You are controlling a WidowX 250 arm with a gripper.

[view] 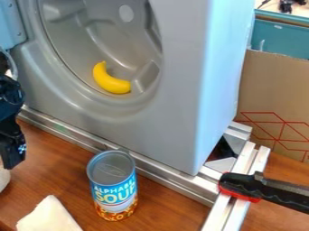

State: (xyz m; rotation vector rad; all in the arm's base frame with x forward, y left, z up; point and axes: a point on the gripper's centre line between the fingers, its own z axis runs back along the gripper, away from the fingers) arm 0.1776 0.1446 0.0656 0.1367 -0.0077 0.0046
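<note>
Contact is the main risk we judge in the camera view, because the black tool (13,155) is at the left edge of the frame, close to the grey housing (181,106). We cannot tell if the tool is spread, pressed together or pinching something. Nearest to it is a white rounded thing (3,178), cut by the left edge; if the tool went lower, it could push this thing, we think.

Yellow banana (110,82) lies inside the round opening, in the upper left of the frame. Its curved shape and the sloping wall around it could make it roll or slide away from a light touch. The rim of the opening (134,108) could also stop the tool, if it came in too low.

At the lower middle, the can (113,185) stands upright on the desk (163,214), just beside the metal rail (170,182). A side knock could tip it, since it is tall and narrow. In the lower left, a white cloth-like piece (49,216) could catch on the tool. We see also the black and red clamp (262,188) at the lower right; if it is loose, the rails could shift under a push.
</note>
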